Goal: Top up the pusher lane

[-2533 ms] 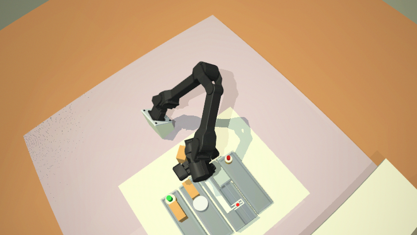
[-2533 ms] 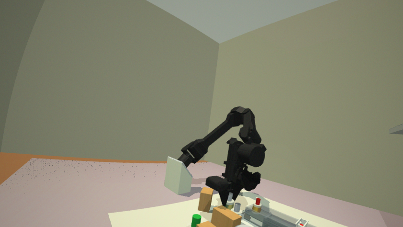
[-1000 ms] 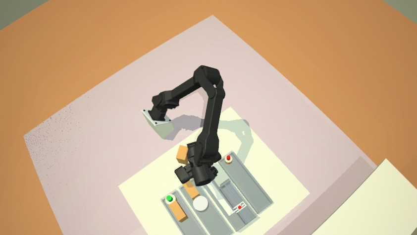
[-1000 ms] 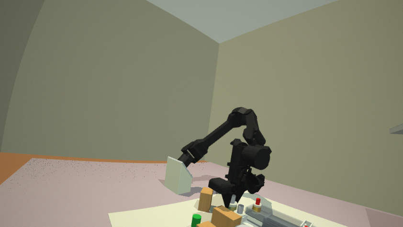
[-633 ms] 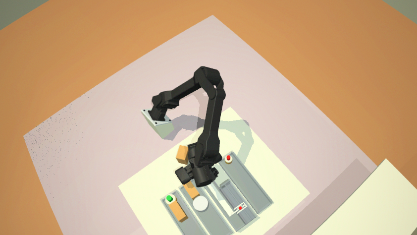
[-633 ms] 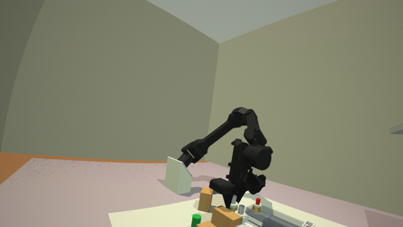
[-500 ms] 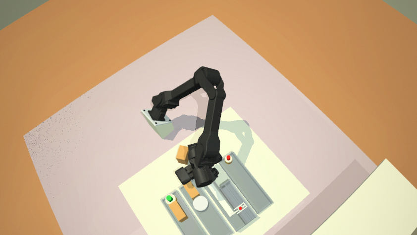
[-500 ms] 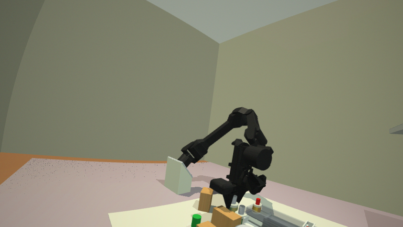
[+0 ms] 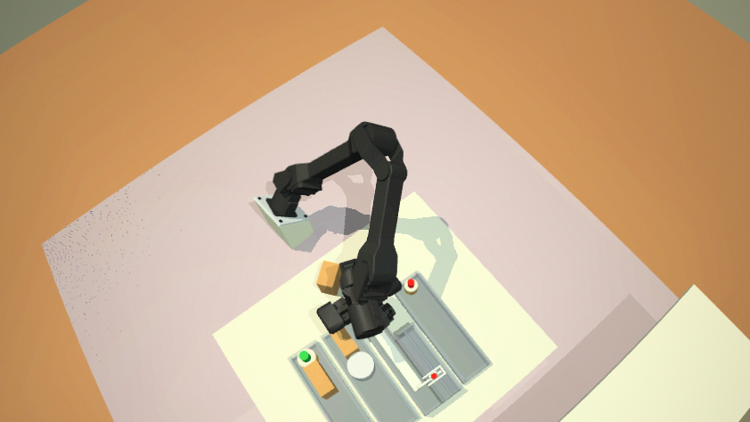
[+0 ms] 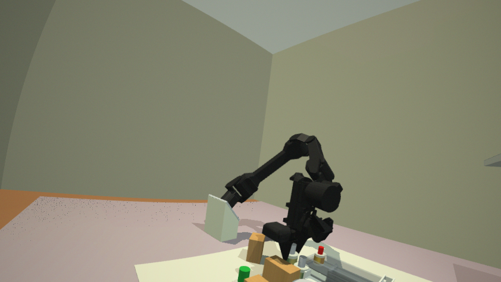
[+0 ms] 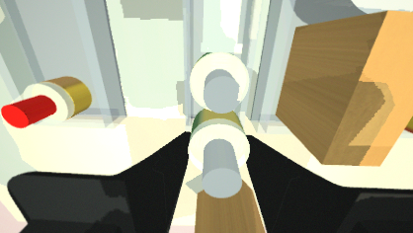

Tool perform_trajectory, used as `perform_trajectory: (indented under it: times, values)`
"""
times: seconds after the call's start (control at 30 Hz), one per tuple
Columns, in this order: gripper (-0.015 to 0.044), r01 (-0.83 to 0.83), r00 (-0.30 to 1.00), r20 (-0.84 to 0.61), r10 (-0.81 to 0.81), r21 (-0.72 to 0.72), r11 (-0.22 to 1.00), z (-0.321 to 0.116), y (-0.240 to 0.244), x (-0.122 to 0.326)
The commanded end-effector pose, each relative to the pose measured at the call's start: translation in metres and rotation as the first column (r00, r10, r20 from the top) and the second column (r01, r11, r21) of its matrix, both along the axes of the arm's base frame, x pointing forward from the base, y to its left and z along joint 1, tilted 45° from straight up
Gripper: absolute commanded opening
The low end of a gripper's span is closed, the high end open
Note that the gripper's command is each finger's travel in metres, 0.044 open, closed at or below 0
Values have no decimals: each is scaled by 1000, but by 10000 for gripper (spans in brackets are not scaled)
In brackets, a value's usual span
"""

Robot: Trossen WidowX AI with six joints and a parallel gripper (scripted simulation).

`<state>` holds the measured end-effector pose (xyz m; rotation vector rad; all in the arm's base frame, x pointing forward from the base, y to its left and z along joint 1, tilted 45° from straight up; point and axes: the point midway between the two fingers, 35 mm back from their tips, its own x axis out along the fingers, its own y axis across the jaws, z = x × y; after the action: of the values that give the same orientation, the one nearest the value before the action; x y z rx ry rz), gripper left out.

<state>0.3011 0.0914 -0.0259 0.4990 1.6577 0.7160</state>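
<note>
My gripper (image 10: 293,254) (image 11: 217,138) is shut on the grey-capped jar (image 10: 293,248) (image 11: 222,182), which has a white shoulder and a green and gold body. It is at the front end of the sprung lane (image 11: 261,59). The other grey-capped jar (image 10: 302,261) (image 11: 220,92) stands in the lane just behind the held one; they overlap in the wrist view, and contact is not clear. The arm hides both in the top view. The held jar's base and the front stop are hidden, so its height over the floor cannot be told. I cannot make out the pusher plate.
A red-capped jar (image 9: 411,286) (image 10: 319,258) (image 11: 79,96) stands in the neighbouring lane. A wooden block (image 9: 345,344) (image 10: 280,272) (image 11: 336,74) is on the other side, beside a white disc (image 9: 360,365). Another block (image 9: 328,278) (image 10: 255,248) stands before the lanes. A green-capped jar (image 9: 304,356) is farther off.
</note>
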Motion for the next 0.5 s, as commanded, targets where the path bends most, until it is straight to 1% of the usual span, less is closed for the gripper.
perform_trajectory:
  times: [0.0,0.47]
  values:
    - [0,8,1000,29,-9,9,1000,4,0,12]
    - [0,8,1000,30,-9,9,1000,5,1,18]
